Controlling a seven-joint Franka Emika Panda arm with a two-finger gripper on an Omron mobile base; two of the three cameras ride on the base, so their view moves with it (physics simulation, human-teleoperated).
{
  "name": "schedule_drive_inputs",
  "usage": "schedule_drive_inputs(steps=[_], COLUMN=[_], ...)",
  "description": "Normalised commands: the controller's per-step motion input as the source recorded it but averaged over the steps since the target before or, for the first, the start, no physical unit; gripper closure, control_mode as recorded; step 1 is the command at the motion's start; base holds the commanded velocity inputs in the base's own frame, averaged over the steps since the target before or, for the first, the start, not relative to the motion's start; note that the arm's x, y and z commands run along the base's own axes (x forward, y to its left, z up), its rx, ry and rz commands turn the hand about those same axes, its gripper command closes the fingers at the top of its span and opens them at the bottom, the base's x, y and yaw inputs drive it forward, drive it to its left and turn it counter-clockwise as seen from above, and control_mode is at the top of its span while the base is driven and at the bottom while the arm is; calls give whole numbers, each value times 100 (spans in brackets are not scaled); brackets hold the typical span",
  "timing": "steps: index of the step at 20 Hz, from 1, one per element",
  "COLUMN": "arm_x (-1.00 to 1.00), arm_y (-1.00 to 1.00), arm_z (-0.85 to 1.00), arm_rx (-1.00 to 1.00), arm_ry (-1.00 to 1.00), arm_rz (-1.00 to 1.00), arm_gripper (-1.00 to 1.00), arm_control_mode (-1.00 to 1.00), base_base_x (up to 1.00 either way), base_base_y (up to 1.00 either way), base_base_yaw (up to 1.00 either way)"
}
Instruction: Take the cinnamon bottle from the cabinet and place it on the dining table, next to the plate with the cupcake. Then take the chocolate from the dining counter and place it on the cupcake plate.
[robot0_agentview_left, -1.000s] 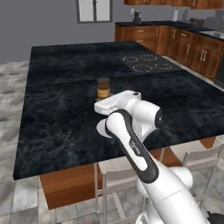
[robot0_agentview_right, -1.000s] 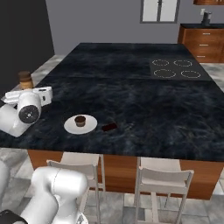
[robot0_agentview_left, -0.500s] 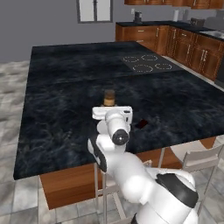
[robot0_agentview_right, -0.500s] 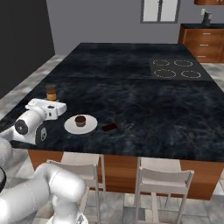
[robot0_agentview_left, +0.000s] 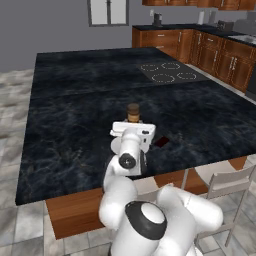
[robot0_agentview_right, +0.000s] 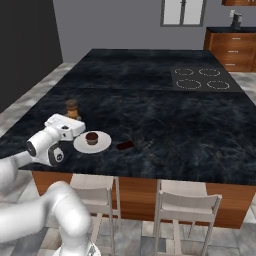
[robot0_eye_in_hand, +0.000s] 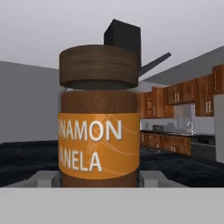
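My gripper (robot0_agentview_right: 68, 121) is shut on the cinnamon bottle (robot0_agentview_right: 72, 107), which is held upright in the air near the white plate (robot0_agentview_right: 102, 145) that carries the cupcake (robot0_agentview_right: 91, 137). The bottle's base does not touch the dining table (robot0_agentview_right: 175, 120). The chocolate (robot0_agentview_right: 125, 145) lies flat on the black top right of the plate. In the left base view the bottle (robot0_agentview_left: 133, 112) rises behind the gripper (robot0_agentview_left: 133, 125), with the chocolate (robot0_agentview_left: 161, 142) to its right. In the hand view the bottle (robot0_eye_in_hand: 99, 131) with its orange label stands close between the fingers (robot0_eye_in_hand: 45, 179).
A cooktop (robot0_agentview_right: 197, 77) is set into the far right of the island top. Two pale chairs (robot0_agentview_right: 186, 205) stand at the near edge below the plate. Brown lower cabinets (robot0_agentview_left: 210, 50) line the back right wall.
My arm has swung right along the near edge with the bottle in its grip, bringing it down from the island's left corner to a spot in the air near the plate.
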Motion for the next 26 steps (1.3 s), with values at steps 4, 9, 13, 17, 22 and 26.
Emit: schedule_drive_inputs(steps=[4, 9, 13, 17, 22, 26], arm_x=[0, 0, 9, 42, 49, 16], arm_y=[82, 98, 66, 3, 0, 0], arm_z=[79, 12, -92, -87, -73, -44], arm_rx=[0, 3, 0, 1, 4, 8], arm_ry=[23, 27, 9, 0, 0, 0], arm_rz=[-14, -1, -8, -26, -28, -22], arm_gripper=[100, 100, 100, 100, 100, 100], arm_control_mode=[-100, -100, -100, -100, -100, -100], base_base_x=[0, 0, 0, 0, 0, 0], base_base_y=[0, 0, 0, 0, 0, 0], base_base_yaw=[0, 0, 0, 0, 0, 0])
